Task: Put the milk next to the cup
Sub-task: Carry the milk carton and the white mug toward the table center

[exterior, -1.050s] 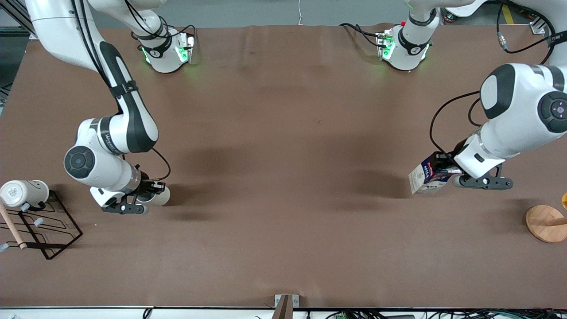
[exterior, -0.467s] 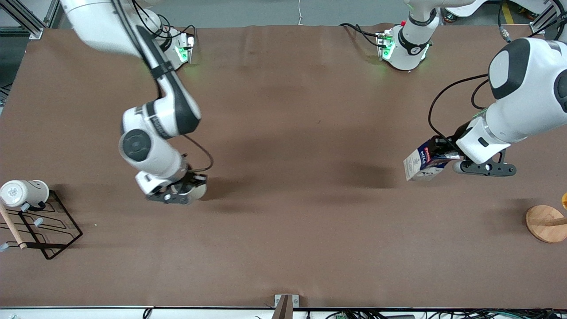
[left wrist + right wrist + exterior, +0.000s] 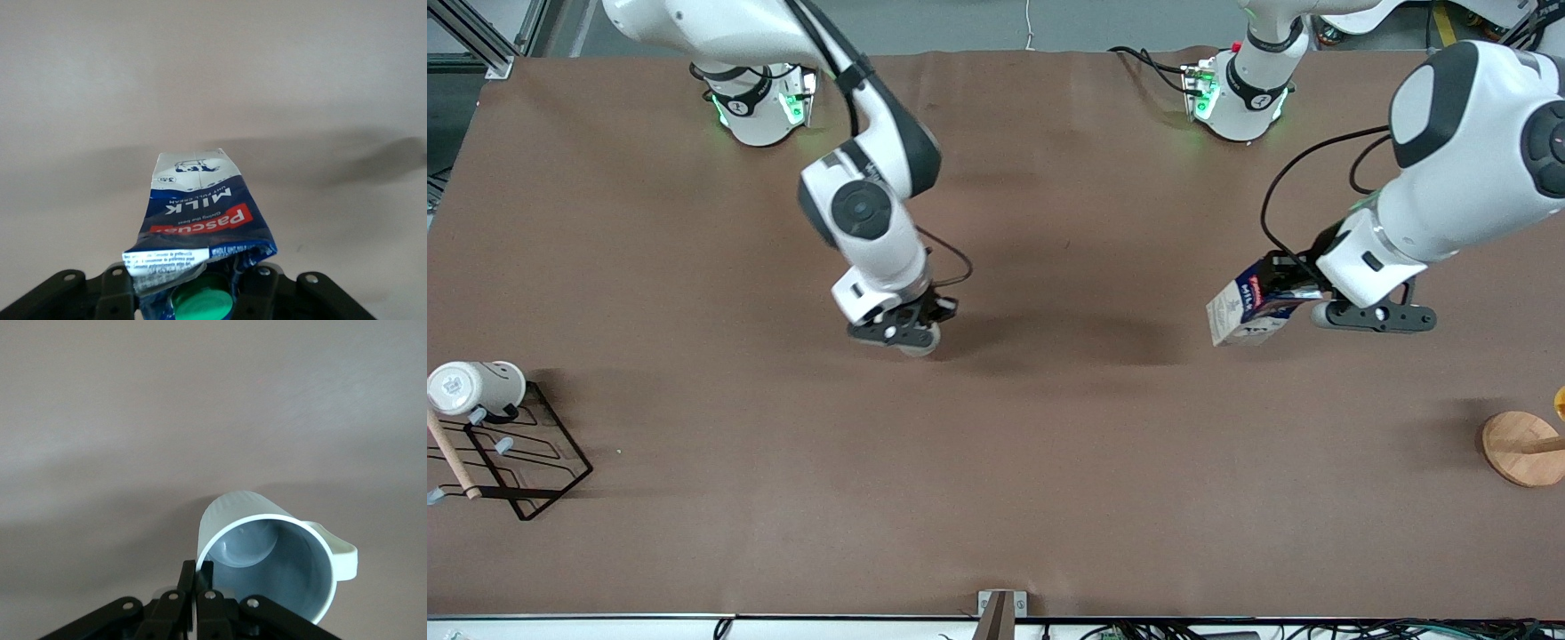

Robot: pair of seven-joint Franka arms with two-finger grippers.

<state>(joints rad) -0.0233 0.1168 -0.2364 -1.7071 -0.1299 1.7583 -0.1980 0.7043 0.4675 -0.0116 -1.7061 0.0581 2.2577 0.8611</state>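
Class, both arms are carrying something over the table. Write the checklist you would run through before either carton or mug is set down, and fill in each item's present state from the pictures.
1. Left gripper shut on the milk: ok; it clamps the carton's top by the green cap.
2. Right gripper shut on the cup: ok; its fingers pinch the rim.
3. Milk upright: ok; it hangs nearly upright, cap up.
4. Cup upright: ok; in the right wrist view it hangs mouth up.
5. Milk next to cup: not ok; the two are held well apart over the table.
6. Bare table between the two: ok.
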